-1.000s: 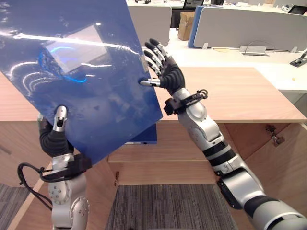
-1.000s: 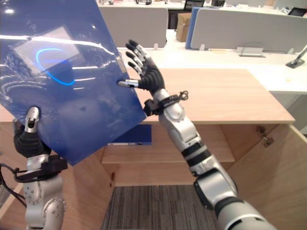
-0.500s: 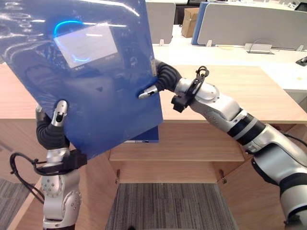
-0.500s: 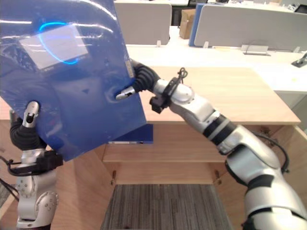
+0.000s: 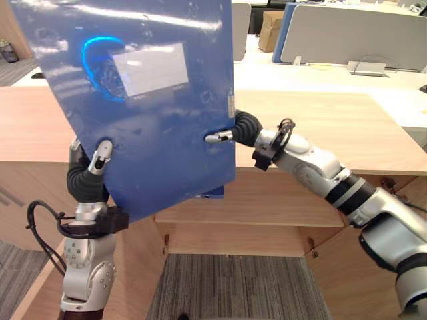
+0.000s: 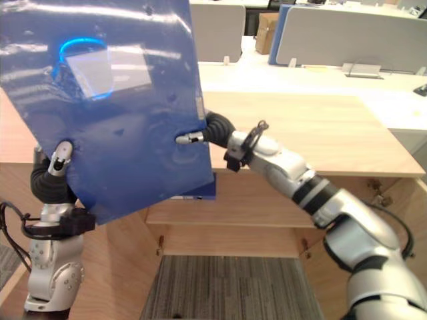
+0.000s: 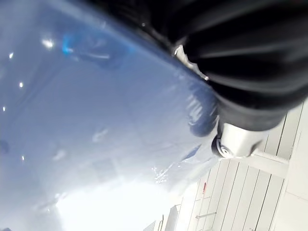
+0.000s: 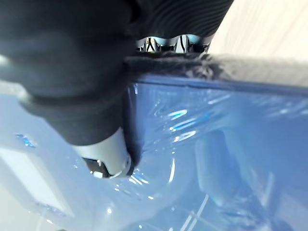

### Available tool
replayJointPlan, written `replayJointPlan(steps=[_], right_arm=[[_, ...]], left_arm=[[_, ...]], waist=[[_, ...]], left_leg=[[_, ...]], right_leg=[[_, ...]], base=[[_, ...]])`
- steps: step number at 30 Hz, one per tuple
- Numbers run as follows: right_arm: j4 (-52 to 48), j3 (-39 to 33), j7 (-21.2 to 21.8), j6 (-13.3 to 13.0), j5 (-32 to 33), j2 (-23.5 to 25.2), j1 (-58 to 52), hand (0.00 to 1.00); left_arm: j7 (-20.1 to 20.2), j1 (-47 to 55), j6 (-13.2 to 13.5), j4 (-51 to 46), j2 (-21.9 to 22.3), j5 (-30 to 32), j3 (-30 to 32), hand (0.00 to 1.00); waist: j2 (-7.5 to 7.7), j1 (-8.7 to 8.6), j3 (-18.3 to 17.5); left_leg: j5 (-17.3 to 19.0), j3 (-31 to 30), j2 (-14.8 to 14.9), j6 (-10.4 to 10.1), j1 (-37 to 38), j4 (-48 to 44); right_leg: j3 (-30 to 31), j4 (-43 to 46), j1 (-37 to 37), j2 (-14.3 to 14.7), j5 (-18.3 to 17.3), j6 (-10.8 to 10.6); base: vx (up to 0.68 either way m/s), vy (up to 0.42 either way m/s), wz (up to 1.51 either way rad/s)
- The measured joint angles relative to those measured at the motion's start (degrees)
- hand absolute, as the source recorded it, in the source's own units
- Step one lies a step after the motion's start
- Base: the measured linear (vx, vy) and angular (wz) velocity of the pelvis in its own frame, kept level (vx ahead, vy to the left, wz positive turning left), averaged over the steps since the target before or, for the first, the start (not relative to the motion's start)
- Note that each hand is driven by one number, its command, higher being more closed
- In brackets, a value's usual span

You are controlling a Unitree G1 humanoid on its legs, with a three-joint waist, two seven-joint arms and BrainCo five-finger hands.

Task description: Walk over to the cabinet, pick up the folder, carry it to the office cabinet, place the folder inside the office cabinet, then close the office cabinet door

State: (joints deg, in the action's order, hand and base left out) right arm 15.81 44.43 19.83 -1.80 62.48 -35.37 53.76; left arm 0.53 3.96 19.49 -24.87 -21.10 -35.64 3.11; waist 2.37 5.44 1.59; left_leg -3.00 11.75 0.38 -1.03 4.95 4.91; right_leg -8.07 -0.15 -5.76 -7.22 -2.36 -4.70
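I hold a big glossy blue folder (image 5: 153,100) with a white label up in front of me, nearly upright. It covers the left half of the eye views. My left hand (image 5: 87,180) is at its lower left corner, thumb (image 5: 101,155) on the front face and fingers hidden behind. My right hand (image 5: 243,128) grips the folder's right edge. Its thumb (image 6: 189,139) presses on the front and its fingers are behind. The right wrist view has that thumb (image 8: 103,154) against the blue cover (image 8: 216,159). The left wrist view looks along the folder (image 7: 86,120).
A light wooden cabinet (image 5: 333,127) stands before me with an open compartment and shelf (image 5: 267,217) below its top. Its doors (image 5: 373,267) swing out on both sides. Something blue (image 5: 213,193) shows under the top. Grey desk dividers (image 5: 360,33) and a cardboard box (image 5: 270,30) stand behind.
The right hand went from spread open beside the folder to clamped on its right edge, and that arm dropped lower. The folder swung more upright and to the right.
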Motion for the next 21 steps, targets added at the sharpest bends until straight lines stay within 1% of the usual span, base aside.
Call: replayJointPlan(steps=[2,5,7,8,9,10,12,13,14,15,16,17,18,19,21], right_arm=[[0.3,-2.5,-0.1,0.0,0.2,2.3,-2.8,1.0],[1.0,-5.6,-0.2,0.0,1.4,5.6,-6.3,1.0],[1.0,-8.2,-0.3,0.1,1.5,7.7,-8.8,1.0],[-0.4,-11.6,-0.4,0.5,1.3,9.8,-12.1,1.0],[-1.1,-13.0,-0.4,0.6,0.9,10.5,-13.7,1.0],[-2.3,-15.3,-0.8,0.7,0.2,11.4,-16.2,1.0],[-9.1,-23.5,-2.5,1.2,-1.4,14.9,-24.1,1.0],[-11.4,-25.6,-2.6,1.1,-1.5,16.1,-26.2,1.0],[-16.4,-29.5,-2.8,1.0,-1.5,18.5,-29.8,1.0],[-21.6,-33.3,-3.3,0.4,-2.4,21.1,-33.1,1.0],[-24.3,-35.5,-3.6,-0.1,-3.5,22.5,-34.6,1.0],[-27.9,-38.6,-4.1,-1.1,-5.5,24.4,-36.9,1.0],[-31.7,-42.3,-4.7,-2.8,-7.8,26.3,-39.4,1.0],[-34.3,-45.3,-5.3,-4.5,-9.1,27.7,-42.1,1.0],[-36.2,-48.0,-6.6,-6.0,-9.8,29.0,-46.2,1.0]], left_arm=[[0.1,0.0,-0.1,0.0,0.4,-0.5,-0.3,0.0],[1.6,-0.3,-0.6,0.0,1.0,-2.2,-0.6,0.0],[3.3,-0.4,-1.1,0.0,2.0,-4.6,-0.7,0.0],[4.4,-0.3,-1.1,0.0,4.0,-6.3,-0.7,0.0],[5.0,-0.3,-1.1,0.0,4.9,-7.0,-0.7,0.0],[5.8,-0.2,-1.1,0.1,5.7,-7.6,-0.6,0.0],[9.0,1.7,-1.8,1.8,7.2,-9.7,-0.7,0.0],[9.9,2.5,-2.4,3.1,7.8,-10.5,-0.6,0.0],[11.3,4.2,-3.9,7.0,9.2,-12.1,-0.1,0.0],[12.5,6.2,-6.0,12.2,10.9,-14.0,0.8,0.0],[12.8,7.1,-7.1,15.1,12.0,-14.6,1.4,0.0],[13.0,8.5,-8.6,19.3,13.6,-15.2,2.5,0.0],[12.8,10.1,-9.9,24.5,15.2,-15.4,4.0,0.0],[12.2,11.3,-10.8,29.1,16.0,-14.8,5.1,0.0],[11.5,12.7,-11.6,34.5,16.5,-13.7,6.5,0.0]], waist=[[-0.01,0.0,-0.1],[-0.04,-0.13,-0.2],[-0.05,-0.41,-0.3],[-0.02,-0.55,-0.4],[-0.02,-0.56,-0.4],[-0.02,-0.57,-0.5],[-0.02,-1.22,-0.6],[-0.04,-1.43,-0.7],[-0.07,-2.14,-1.0],[-0.04,-3.04,-1.6],[0.0,-3.35,-1.9],[0.05,-4.05,-2.3],[0.04,-4.76,-2.6],[0.04,-5.24,-2.6],[0.05,-6.0,-2.7]], left_leg=[[-0.2,-0.1,0.0,0.0,0.0,0.0],[-0.6,-0.2,0.0,0.0,0.0,0.0],[-0.9,-0.3,0.0,0.0,0.0,0.0],[-1.1,-0.3,-0.1,0.1,0.0,0.0],[-1.2,-0.3,-0.1,0.1,0.0,0.0],[-1.3,-0.3,-0.2,0.2,0.0,0.0],[-1.5,-0.2,-0.2,0.2,0.0,0.0],[-1.5,0.0,-0.2,0.2,0.0,0.0],[-1.5,0.4,-0.2,0.2,0.0,0.0],[-1.5,0.6,-0.2,0.2,-0.1,0.0],[-1.5,0.7,-0.2,0.2,-0.1,0.0],[-1.4,1.1,-0.2,0.1,-0.2,0.1],[-1.3,1.5,-0.1,0.1,-0.2,0.1],[-1.3,2.0,0.0,0.1,-0.4,0.0],[-1.3,2.3,0.1,0.1,-0.6,0.0]], right_leg=[[-0.1,0.0,0.0,0.0,0.0,0.0],[-0.1,0.3,0.1,0.0,0.0,0.0],[-0.2,0.6,0.2,0.0,0.0,0.0],[-0.2,0.7,0.3,-0.1,-0.1,0.0],[-0.2,0.8,0.3,-0.2,-0.1,0.0],[-0.1,0.8,0.3,-0.2,-0.1,0.0],[0.1,1.0,0.6,-0.3,-0.1,0.0],[0.3,1.0,0.8,-0.3,-0.1,0.0],[0.6,1.0,1.0,-0.3,-0.1,0.1],[0.7,0.8,1.1,-0.4,-0.2,0.2],[0.8,0.7,1.1,-0.3,-0.2,0.2],[1.2,0.5,1.3,-0.3,-0.2,0.2],[1.7,0.5,1.6,-0.3,-0.2,0.3],[2.1,0.4,2.0,-0.2,0.1,0.1],[2.4,0.3,2.3,0.0,0.5,0.0]], base=[[-0.04,-0.011,0.02],[-0.06,-0.014,0.02],[-0.07,-0.009,0.02],[-0.07,-0.002,0.01],[-0.07,0.001,0.02],[-0.08,0.002,0.01],[-0.08,0.004,-0.03],[-0.06,0.006,-0.12],[-0.04,0.005,-0.14],[-0.03,0.003,-0.13],[-0.01,0.0,-0.12],[0.0,0.001,-0.17],[-0.01,-0.001,-0.23],[-0.01,-0.006,-0.2],[-0.01,-0.014,-0.16]])
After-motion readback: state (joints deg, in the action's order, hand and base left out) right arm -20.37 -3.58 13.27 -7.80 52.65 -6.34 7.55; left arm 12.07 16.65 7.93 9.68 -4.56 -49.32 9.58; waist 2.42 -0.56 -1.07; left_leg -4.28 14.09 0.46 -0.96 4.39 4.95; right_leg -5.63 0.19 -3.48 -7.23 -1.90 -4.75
